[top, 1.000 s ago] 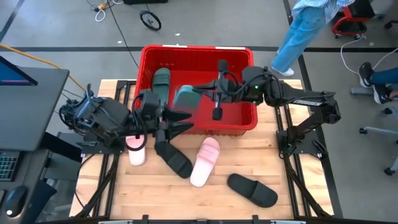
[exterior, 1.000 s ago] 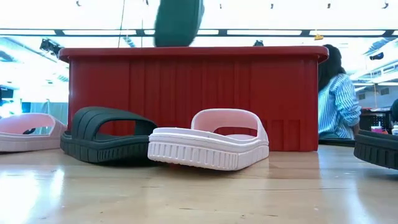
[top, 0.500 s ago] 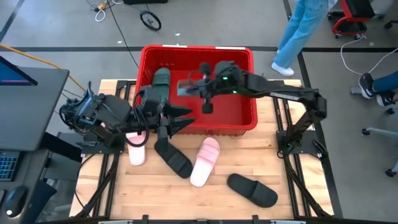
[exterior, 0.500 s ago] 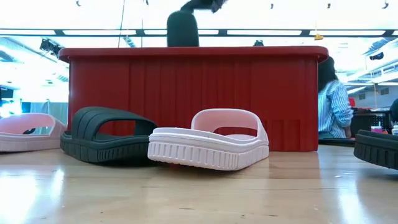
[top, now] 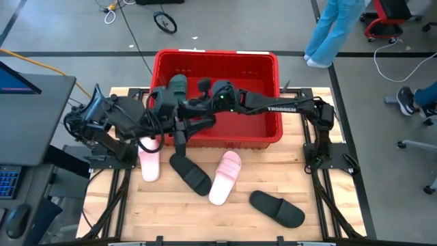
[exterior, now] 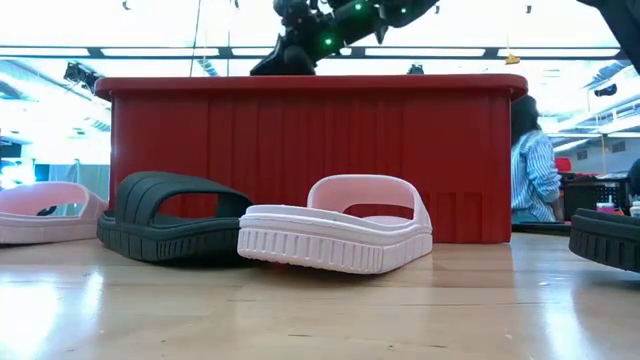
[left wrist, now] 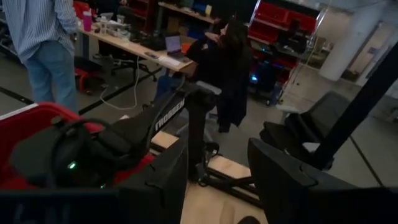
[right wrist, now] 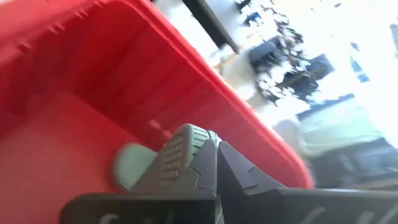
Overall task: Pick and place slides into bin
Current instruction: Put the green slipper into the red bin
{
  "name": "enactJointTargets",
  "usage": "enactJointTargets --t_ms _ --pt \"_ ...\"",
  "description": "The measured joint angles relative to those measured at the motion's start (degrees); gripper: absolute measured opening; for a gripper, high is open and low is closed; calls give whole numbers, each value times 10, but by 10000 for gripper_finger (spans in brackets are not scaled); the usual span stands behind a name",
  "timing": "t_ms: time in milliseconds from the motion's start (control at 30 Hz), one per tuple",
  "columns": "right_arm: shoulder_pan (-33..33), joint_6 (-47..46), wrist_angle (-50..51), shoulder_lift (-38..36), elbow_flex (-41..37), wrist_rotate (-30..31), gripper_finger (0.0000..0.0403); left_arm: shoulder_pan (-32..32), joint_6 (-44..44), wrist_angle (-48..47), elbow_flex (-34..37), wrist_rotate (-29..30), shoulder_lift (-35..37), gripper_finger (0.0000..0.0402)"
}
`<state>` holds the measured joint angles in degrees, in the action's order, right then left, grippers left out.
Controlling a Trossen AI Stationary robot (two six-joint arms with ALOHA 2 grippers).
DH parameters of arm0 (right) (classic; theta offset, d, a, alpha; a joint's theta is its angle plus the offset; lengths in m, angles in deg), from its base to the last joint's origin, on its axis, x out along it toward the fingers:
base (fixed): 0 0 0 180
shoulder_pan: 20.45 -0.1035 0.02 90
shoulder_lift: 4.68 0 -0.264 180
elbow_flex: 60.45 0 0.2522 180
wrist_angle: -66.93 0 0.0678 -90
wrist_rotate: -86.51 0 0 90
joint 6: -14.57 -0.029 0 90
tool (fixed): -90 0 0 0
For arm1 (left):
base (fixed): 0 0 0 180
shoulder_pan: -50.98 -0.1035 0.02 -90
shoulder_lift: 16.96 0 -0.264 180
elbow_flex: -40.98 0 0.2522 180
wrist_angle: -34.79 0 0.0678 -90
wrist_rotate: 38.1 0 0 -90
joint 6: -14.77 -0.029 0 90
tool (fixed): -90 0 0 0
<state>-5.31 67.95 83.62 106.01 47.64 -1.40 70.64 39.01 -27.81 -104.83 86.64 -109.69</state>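
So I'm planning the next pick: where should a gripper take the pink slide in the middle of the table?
Probably by the pink slide's strap, from above: it arches clear of the footbed, leaving room for one finger underneath.

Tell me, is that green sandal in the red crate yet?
Yes. From above, one green sandal lies inside the red crate, at its left end beside the right gripper.

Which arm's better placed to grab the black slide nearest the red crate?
Left. The left gripper is open high above the table; the right gripper is shut, reaching inside the crate.
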Motion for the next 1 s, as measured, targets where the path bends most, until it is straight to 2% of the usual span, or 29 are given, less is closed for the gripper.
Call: enactJointTargets --t_ms 100,367,467,567,933,1000 --pt "6 22 -26 -4 1 30 1 0 5 -13 0 0 -1 172" --pt "38 39 -21 -11 9 28 1 0 6 -12 0 0 -1 172" --pt "48 33 -22 -9 10 -6 1 0 6 -12 0 0 -1 172" --pt "58 -21 -16 9 10 -67 1 0 6 -12 0 0 -1 172" --pt "65 -27 -15 83 11 -121 1 6 15 -23 0 0 -1 172" --pt "59 -14 -13 87 10 -107 1 6 28 -35 0 0 -1 172"
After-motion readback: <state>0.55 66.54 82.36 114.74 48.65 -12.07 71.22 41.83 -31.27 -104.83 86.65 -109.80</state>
